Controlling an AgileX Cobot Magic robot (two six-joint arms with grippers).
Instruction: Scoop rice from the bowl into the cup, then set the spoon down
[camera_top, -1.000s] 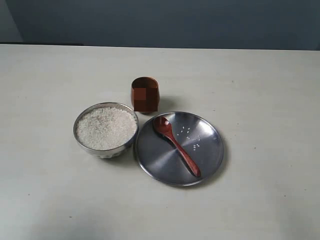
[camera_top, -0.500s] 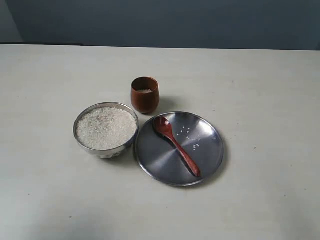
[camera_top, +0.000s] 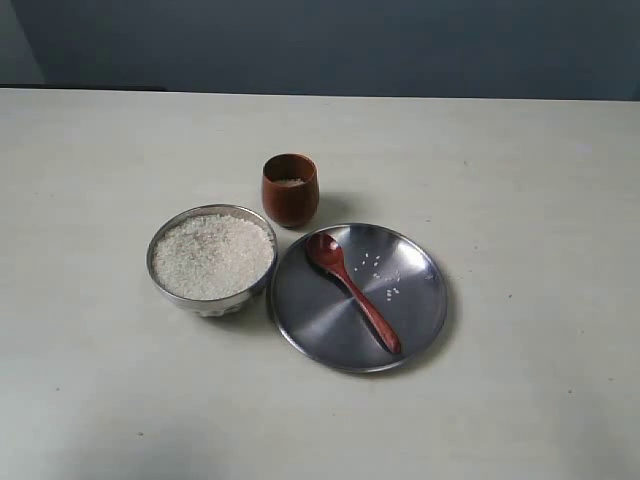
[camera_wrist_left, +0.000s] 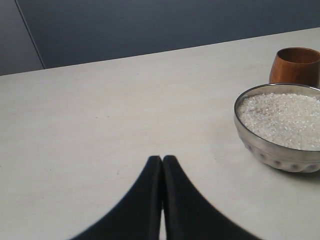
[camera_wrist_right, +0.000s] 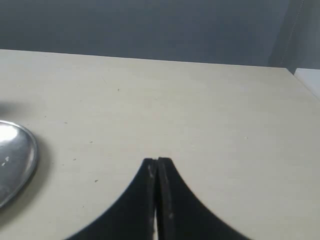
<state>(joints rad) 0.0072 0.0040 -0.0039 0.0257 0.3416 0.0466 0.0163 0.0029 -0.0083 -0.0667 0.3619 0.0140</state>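
Both claws are pressed together and hold nothing. The left claw (camera_wrist_left: 162, 161) points over bare table (camera_top: 520, 180) with its two black fingers meeting at the tips. The right claw (camera_wrist_right: 157, 161) does the same on the other side, well apart from the things the task needs. On the table the steel plate (camera_top: 425, 315) lies to the right, just beside the bowl (camera_top: 200, 302), which is heaped nearly to its rim with rice (camera_top: 212, 257). The cup (camera_top: 290, 200) stands upright behind the gap between them, near both. The spoon (camera_top: 355, 295) lies on the plate, its oval end toward the cup and its handle running to the near right, with a few stray grains (camera_top: 380, 272) beside it. My reading is that no scoop is in hand: either the work is about to begin or it is finished. The white showing inside the cup and the grains on the plate lean toward a spoon used and set down. If another scoop is wanted, the right claw would have to spread, come in over the plate and pinch the handle end. All the objects show in the exterior view but neither arm does, and only the wrist views show the claws. From the left wrist the bowl and cup are visible but not the plate or spoon, while the right wrist view catches just the plate's edge.
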